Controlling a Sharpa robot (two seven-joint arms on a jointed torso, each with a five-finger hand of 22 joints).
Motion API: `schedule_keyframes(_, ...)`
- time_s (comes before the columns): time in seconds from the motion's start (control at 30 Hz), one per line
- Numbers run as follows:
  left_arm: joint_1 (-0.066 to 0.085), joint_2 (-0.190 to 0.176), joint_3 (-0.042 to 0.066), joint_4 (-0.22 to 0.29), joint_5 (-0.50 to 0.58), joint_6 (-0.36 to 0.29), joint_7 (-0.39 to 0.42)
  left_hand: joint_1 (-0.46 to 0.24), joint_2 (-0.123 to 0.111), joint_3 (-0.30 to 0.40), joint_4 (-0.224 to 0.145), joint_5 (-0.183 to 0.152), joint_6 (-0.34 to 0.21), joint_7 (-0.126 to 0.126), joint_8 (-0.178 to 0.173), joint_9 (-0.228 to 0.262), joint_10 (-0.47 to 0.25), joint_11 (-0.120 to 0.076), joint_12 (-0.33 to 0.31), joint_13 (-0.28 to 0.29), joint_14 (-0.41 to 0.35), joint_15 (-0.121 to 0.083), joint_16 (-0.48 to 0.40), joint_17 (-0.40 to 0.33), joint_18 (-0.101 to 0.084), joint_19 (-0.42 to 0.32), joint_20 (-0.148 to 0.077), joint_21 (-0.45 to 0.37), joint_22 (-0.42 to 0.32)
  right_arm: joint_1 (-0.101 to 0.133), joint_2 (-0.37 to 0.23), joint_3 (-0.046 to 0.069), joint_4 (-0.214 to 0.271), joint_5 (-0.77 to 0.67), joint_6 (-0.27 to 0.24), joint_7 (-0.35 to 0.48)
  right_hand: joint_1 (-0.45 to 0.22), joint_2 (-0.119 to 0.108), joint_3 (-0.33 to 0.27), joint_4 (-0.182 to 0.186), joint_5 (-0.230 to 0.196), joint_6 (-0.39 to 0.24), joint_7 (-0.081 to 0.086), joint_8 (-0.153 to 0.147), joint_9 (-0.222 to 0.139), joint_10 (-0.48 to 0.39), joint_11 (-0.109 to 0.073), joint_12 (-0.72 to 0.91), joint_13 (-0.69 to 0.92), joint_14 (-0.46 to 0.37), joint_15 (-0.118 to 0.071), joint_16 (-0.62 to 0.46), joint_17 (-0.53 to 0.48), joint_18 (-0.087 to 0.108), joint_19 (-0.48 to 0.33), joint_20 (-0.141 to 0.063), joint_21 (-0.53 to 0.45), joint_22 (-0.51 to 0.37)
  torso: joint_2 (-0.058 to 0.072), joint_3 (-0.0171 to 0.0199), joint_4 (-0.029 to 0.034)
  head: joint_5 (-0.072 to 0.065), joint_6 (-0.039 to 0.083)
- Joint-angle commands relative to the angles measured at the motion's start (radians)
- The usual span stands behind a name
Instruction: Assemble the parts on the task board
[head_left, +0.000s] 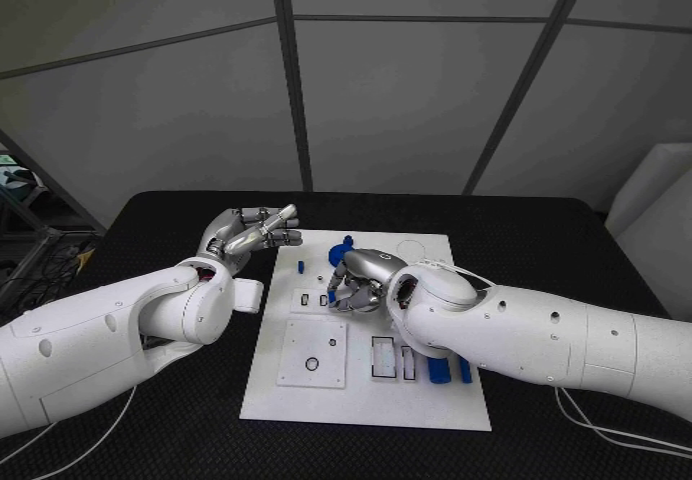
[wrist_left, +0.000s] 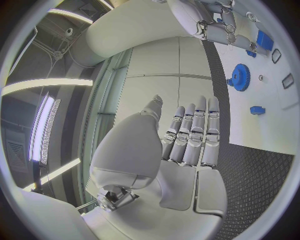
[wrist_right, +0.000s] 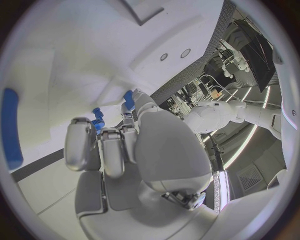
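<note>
we see the left hand (head_left: 253, 232) raised above the black table (head_left: 130, 240) just off the left edge of the task board (head_left: 361, 400), near its far corner; its fingers (wrist_left: 194, 135) lie straight and close side by side, the thumb set a little apart, and nothing is in them or under them. on the board's far part a blue gear (wrist_left: 240, 76) lies flat, and a small blue block (wrist_left: 257, 109) lies near it toward the left edge. moving right, the right hand (head_left: 364, 280) sits low over the middle of the board, fingers (wrist_right: 112, 150) curled downward around a small blue part (wrist_right: 97, 119) that shows between the fingertips; the blue gear (wrist_right: 129, 99) shows beyond the fingers, and we cannot tell whether the hand grips the small part or only touches it. near the board's right edge, beside the right forearm, two long blue bars (head_left: 440, 370) lie side by side, just right of two dark rectangular slots (head_left: 384, 357), and a raised square plate with a ring hole (head_left: 315, 352) sits near the front left. the table is matt black with a fine textured mat, and grey panelled walls (head_left: 404, 90) with dark seams close the room behind it.
</note>
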Motion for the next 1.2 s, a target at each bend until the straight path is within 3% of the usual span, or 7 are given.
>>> schedule_keyframes(0.03, 0.002, 0.001, 0.001, 0.000, -0.004, 0.011, -0.003, 0.003, 0.010, 0.000, -0.003, -0.002, 0.006, 0.002, -0.004, 0.001, -0.001, -0.002, -0.001, 0.000, -0.007, -0.002, -0.003, 0.001, -0.011, -0.010, 0.000, -0.004, -0.001, -0.006, -0.001, -0.006, -0.002, -0.010, 0.054, -0.027, -0.008, -0.009, 0.006, 0.001, 0.003, -0.009, 0.004, 0.001, -0.002, -0.012, 0.002, -0.012, 0.079, 0.092, -0.002, -0.004, 0.200, -0.013, -0.010, 0.003, -0.008, -0.005, 0.000, -0.0001, -0.0001, 0.000, 0.000)
schedule_keyframes(0.7, 0.002, 0.003, 0.001, -0.001, -0.004, 0.011, -0.004, 0.003, 0.011, -0.001, -0.005, -0.003, 0.006, 0.001, -0.004, 0.001, 0.000, -0.002, -0.002, 0.000, -0.007, -0.002, -0.006, 0.003, -0.011, -0.011, 0.000, -0.003, -0.001, -0.006, 0.002, -0.006, -0.004, -0.012, 0.050, -0.038, -0.049, -0.047, 0.012, 0.020, -0.001, -0.082, 0.032, -0.034, -0.010, -0.042, 0.027, -0.046, 0.047, 0.089, 0.018, -0.009, 0.191, -0.009, -0.026, 0.021, -0.023, -0.028, 0.000, -0.0001, -0.0004, -0.002, -0.001)
schedule_keyframes(1.0, 0.002, 0.004, 0.001, -0.002, -0.004, 0.011, -0.005, 0.003, 0.011, -0.002, -0.005, -0.003, 0.006, 0.002, -0.004, 0.001, -0.001, -0.002, -0.002, 0.000, -0.007, -0.002, -0.006, 0.003, -0.011, -0.011, 0.001, -0.003, -0.002, -0.006, 0.002, -0.006, -0.004, -0.012, 0.044, -0.040, -0.052, -0.055, 0.015, 0.022, 0.000, -0.098, 0.037, -0.038, -0.009, -0.053, 0.031, -0.057, 0.037, 0.088, 0.022, -0.012, 0.185, -0.006, -0.033, 0.025, -0.030, -0.039, 0.000, 0.0001, 0.0000, -0.004, -0.001)
schedule_keyframes(1.2, 0.002, 0.005, 0.001, -0.003, -0.004, 0.011, -0.006, 0.003, 0.011, -0.002, -0.005, -0.003, 0.006, 0.002, -0.004, 0.001, -0.001, -0.002, -0.002, 0.000, -0.007, -0.002, -0.006, 0.003, -0.011, -0.011, 0.001, -0.003, -0.002, -0.006, 0.003, -0.006, -0.004, -0.012, 0.036, -0.039, -0.070, -0.076, 0.009, 0.033, -0.008, -0.119, 0.041, -0.040, -0.007, -0.067, 0.036, -0.071, 0.023, 0.085, 0.027, -0.016, 0.175, -0.003, -0.042, 0.031, -0.040, -0.054, 0.000, 0.0002, -0.0004, -0.006, 0.000)
